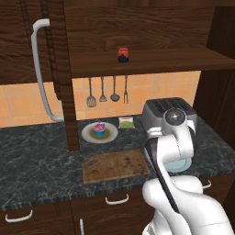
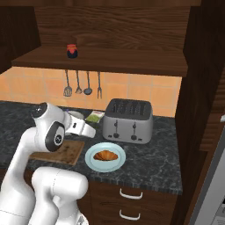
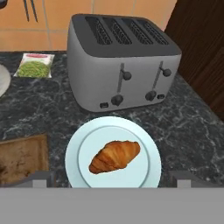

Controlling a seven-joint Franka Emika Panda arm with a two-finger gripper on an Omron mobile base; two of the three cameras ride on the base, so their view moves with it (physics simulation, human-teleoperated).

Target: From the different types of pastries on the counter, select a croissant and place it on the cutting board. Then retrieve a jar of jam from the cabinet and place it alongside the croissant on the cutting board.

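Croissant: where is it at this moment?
The croissant lies on a pale blue plate in front of the toaster, right of the cutting board.

The croissant (image 3: 114, 156) is golden-brown with darker ridges, on a pale blue plate (image 3: 144, 144). The board (image 1: 115, 166) is brown wood with darker worn patches. The counter (image 1: 41, 160) is grey-black stone veined in paler grey. The toaster (image 3: 124, 61) is silver-grey with dark slots and knobs. The jar (image 1: 123, 54) shows dark with a red lid. The cupcake (image 1: 99, 129) has pink frosting and a blue wrapper, on a pale grey plate. The packet (image 3: 35, 65) looks green and white, perhaps with a red strip. The wall tiles (image 2: 132, 90) are orange. The cabinet (image 1: 137, 27) is dark brown wood-grain, its handle (image 1: 40, 69) grey.
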